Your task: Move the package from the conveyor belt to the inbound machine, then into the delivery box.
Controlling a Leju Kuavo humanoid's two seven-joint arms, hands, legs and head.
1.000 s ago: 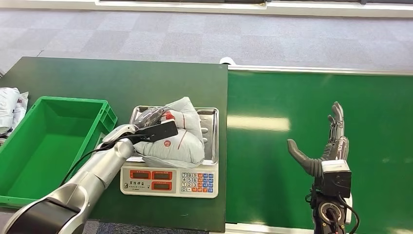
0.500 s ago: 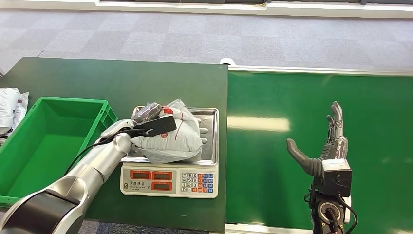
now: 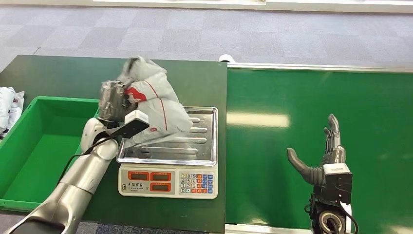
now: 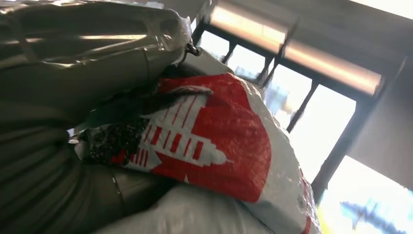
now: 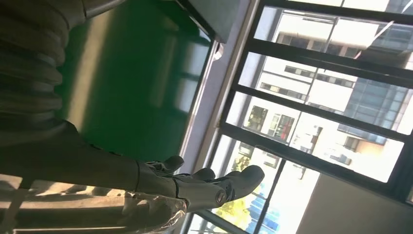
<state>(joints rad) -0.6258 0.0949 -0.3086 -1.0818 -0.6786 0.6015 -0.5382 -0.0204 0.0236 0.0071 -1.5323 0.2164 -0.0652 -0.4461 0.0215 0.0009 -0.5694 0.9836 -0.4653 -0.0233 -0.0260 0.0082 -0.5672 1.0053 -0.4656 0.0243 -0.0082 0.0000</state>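
My left hand [image 3: 113, 103] grips the grey package [image 3: 155, 102] with red markings and holds it lifted above the left end of the scale's steel pan [image 3: 195, 144]. The package's lower corner hangs close over the pan. Close up in the left wrist view, the package [image 4: 219, 146] shows its red and white print against my left hand [image 4: 58, 161]. My right hand [image 3: 322, 155] stands upright over the green conveyor belt [image 3: 311, 102], fingers spread, holding nothing. The right wrist view shows the right hand [image 5: 195, 183] with its fingers apart.
The scale [image 3: 168, 181] with red displays and a keypad sits on the dark table [image 3: 68, 75]. A green delivery box [image 3: 34, 146] stands left of the scale, its inside bare. White bags [image 3: 9, 105] lie at the far left edge.
My left hand has raised the package off the scale pan and swung it up and to the left. The right hand has sunk slightly.
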